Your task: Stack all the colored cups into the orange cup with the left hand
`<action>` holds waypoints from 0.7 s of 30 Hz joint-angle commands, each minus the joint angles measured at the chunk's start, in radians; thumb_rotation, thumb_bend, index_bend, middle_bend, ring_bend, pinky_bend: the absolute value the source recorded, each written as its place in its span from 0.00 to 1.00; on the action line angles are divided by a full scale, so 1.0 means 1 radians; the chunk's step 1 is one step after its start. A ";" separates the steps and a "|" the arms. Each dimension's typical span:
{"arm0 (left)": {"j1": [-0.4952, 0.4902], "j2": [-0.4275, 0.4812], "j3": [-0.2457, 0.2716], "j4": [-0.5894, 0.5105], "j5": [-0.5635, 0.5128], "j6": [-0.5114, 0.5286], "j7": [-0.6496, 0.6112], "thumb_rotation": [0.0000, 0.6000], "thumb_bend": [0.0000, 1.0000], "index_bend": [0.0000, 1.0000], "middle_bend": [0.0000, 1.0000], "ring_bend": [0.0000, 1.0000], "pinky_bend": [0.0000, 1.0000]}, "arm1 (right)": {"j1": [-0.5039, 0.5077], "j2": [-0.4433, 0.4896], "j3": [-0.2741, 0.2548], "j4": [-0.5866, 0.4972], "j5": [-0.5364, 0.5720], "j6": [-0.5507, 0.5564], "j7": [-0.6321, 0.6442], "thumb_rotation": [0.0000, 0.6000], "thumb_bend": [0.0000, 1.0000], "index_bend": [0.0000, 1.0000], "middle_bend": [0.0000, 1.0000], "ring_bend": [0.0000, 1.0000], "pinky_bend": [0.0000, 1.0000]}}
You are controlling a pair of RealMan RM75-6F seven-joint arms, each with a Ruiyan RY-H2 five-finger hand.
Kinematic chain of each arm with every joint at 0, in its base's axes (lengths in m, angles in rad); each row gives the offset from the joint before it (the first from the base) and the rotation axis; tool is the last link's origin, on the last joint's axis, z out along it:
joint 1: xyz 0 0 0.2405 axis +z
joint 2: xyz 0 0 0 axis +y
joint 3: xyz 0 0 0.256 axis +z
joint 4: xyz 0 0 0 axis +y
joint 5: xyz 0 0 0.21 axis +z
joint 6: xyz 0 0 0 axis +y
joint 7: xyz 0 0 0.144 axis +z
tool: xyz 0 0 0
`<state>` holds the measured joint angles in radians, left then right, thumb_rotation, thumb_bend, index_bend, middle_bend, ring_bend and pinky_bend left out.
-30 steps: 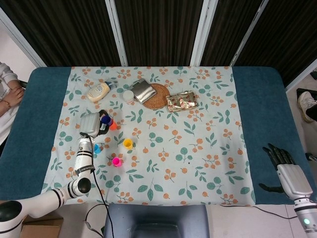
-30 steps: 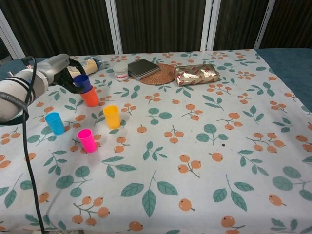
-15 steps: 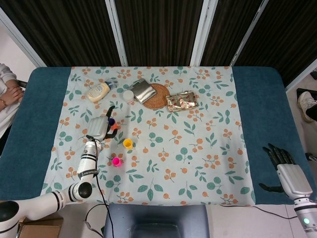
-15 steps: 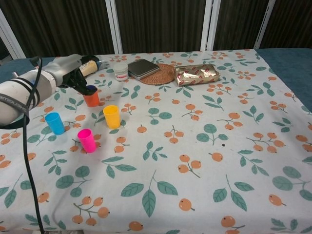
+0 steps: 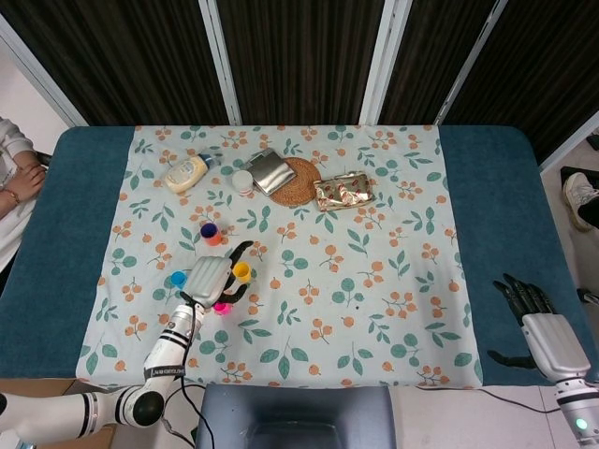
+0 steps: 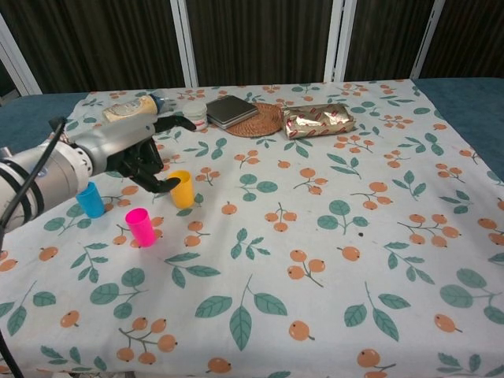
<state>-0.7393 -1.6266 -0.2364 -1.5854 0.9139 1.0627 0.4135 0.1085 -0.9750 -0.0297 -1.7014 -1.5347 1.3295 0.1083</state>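
Observation:
The orange cup stands upright on the floral cloth with a dark blue cup nested inside it. My left hand hovers nearer the front edge with its fingers spread and nothing in them. Its fingertips reach beside the yellow cup. The pink cup stands just in front of the hand. The light blue cup is to its left. In the chest view the hand hides the orange cup. My right hand hovers open over the table's front right corner.
Along the back stand a cream squeeze bottle, a small white jar, a dark wallet on a woven coaster, and a gold foil packet. A person's arm shows at the far left.
My left hand let go of the dark blue cup, leaving it in the orange cup. It then drew back toward the front and right, opening beside the yellow cup.

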 commanded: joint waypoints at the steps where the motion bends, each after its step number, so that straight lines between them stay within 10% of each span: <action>1: -0.006 -0.066 0.017 0.092 -0.022 0.013 0.027 1.00 0.37 0.16 1.00 1.00 1.00 | 0.000 0.002 0.000 0.002 -0.002 -0.001 0.005 1.00 0.19 0.00 0.00 0.00 0.00; 21: -0.010 -0.147 -0.007 0.263 -0.027 -0.029 -0.035 1.00 0.37 0.41 1.00 1.00 1.00 | 0.004 -0.001 0.004 0.003 0.012 -0.010 -0.005 1.00 0.19 0.00 0.00 0.00 0.00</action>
<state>-0.7495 -1.7703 -0.2398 -1.3283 0.8872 1.0366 0.3834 0.1125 -0.9764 -0.0259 -1.6984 -1.5228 1.3194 0.1037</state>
